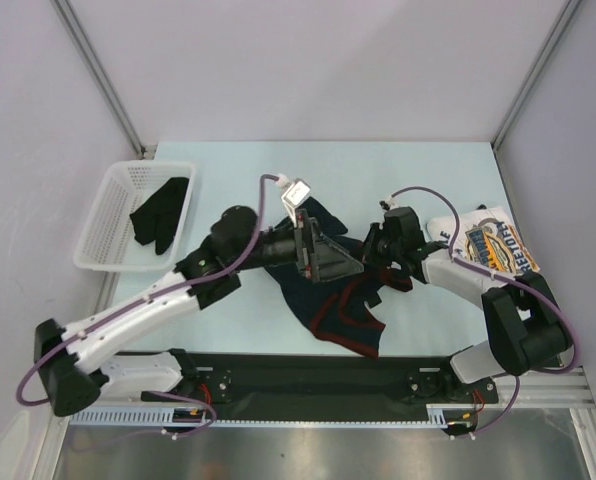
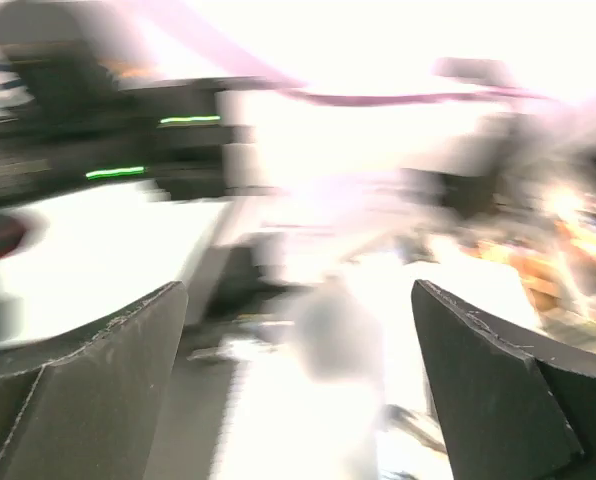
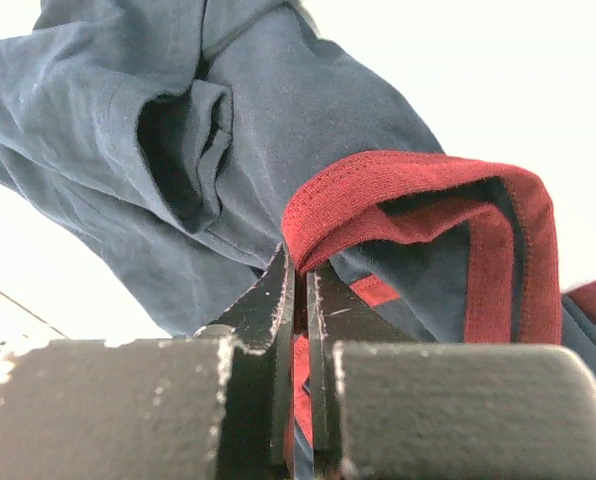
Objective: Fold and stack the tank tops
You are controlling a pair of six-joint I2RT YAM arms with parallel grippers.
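1. Two tank tops lie on the pale table (image 1: pixel 228 170). The navy top (image 1: pixel 343 305) with dark-red trim is crumpled at the centre, and the white top (image 1: pixel 493 245) with a yellow-and-blue print sits at the right edge.
2. One white basket (image 1: pixel 103 215) stands at the left, well apart from both tops, with a dark cloth (image 1: pixel 161 222) lying inside it.
3. The right gripper (image 1: pixel 372 250) is low over the navy top's right side. In the wrist view its jaws are pressed together (image 3: pixel 298 270), pinching a fold of the red trim (image 3: pixel 418 190), and loose navy cloth (image 3: pixel 128 110) bunches behind.
4. The left gripper (image 1: pixel 330 262) sits over the middle of the navy top, just beside the right gripper. Its jaws are spread wide (image 2: pixel 298 330) with nothing between them.
5. Both arms cross over the navy top, so from above only its lower part and a strip near the top show.
6. The right arm (image 1: pixel 458 275) and a purple cable (image 1: pixel 418 192) cover the left side of the white top, and its print is cut off there.
7. The left wrist view is badly blurred and washed out. Beyond the two dark fingers (image 2: pixel 88 390), the orange smear at the right may be the white top's print, though that is uncertain.
8. From above, the fingertips of both grippers merge with the dark cloth, so where they meet it cannot be made out.
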